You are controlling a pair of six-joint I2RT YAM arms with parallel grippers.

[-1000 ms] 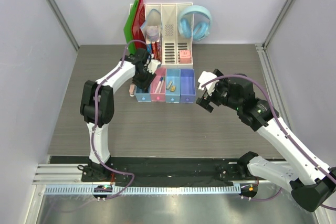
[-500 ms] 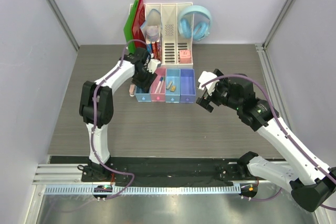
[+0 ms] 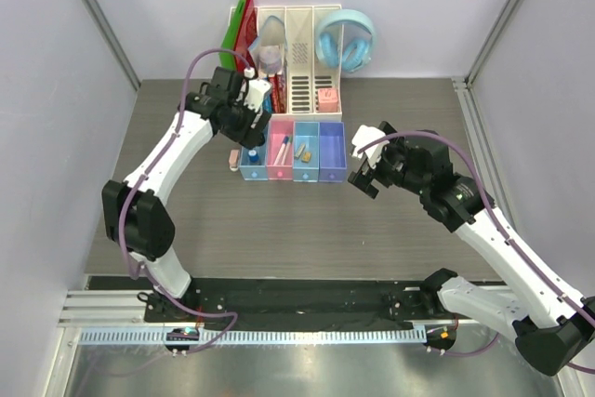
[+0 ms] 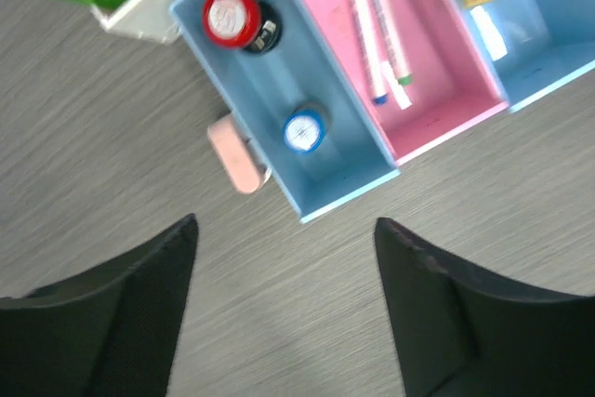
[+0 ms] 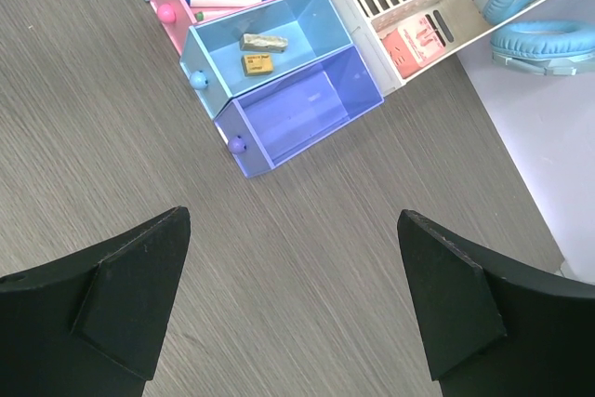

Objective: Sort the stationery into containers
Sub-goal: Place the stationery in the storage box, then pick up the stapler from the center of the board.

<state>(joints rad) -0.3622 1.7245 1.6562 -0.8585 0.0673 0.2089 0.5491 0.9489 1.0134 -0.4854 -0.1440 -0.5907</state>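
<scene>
Pink plastic clip (image 4: 237, 151) lies on the grey wood-grain table (image 4: 279, 323), touching the end light blue plastic tray (image 4: 270, 81), beyond the wide-spread, empty fingers of the left gripper (image 4: 285, 222). Of four joined trays, that one holds one black red-topped stamp (image 4: 232, 18) and one grey-blue round piece (image 4: 303, 131). The pink tray (image 4: 442, 76) holds two white markers (image 4: 361, 30), and the second light blue tray (image 5: 307, 34) holds two tan erasers (image 5: 257, 64). The right gripper (image 5: 293, 214) gapes wide beside the purple-blue tray (image 5: 297, 109), holding nothing. The stamp's print is too blurred to read.

cut off: markers (image 4: 363, 30) at top edge | headphones (image 5: 530, 39) at right edge (partly)
</scene>
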